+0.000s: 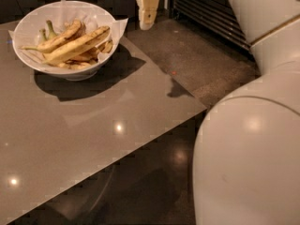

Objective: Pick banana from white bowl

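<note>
The white bowl (27,28), lined with white paper, stands on the grey table at the far left. The banana (77,45) lies across the top of the pile in it, long and nearly straight, with dark streaks at its right end. A thinner curved banana (58,39) with a green stem lies just behind it, and small brownish pieces lie underneath. My gripper (146,8) hangs at the top of the view, cream-coloured and pointing down. It is to the right of the bowl and beyond the table's far edge, not touching anything.
The grey table (93,139) fills the left half; its right corner (204,108) ends over dark floor (201,64). My white arm (248,163) fills the right side. A dark slatted grille (211,18) stands at the back right.
</note>
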Controlling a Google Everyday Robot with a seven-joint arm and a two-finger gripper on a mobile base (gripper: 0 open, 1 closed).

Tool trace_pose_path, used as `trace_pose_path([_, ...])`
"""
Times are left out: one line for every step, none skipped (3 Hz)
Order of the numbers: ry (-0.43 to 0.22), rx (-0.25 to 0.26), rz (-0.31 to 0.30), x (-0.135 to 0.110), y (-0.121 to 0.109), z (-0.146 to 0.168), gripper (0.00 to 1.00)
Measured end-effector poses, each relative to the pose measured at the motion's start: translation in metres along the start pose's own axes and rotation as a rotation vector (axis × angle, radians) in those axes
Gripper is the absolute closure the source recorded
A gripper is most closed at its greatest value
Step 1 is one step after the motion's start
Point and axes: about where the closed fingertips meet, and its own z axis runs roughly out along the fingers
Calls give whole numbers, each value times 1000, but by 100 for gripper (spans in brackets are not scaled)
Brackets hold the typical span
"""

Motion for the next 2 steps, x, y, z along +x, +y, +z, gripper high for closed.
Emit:
trace_pose_path([-32,-17,-75,-22,-16,18,0])
trace_pose_path([-44,8,-70,-23,-23,19,0])
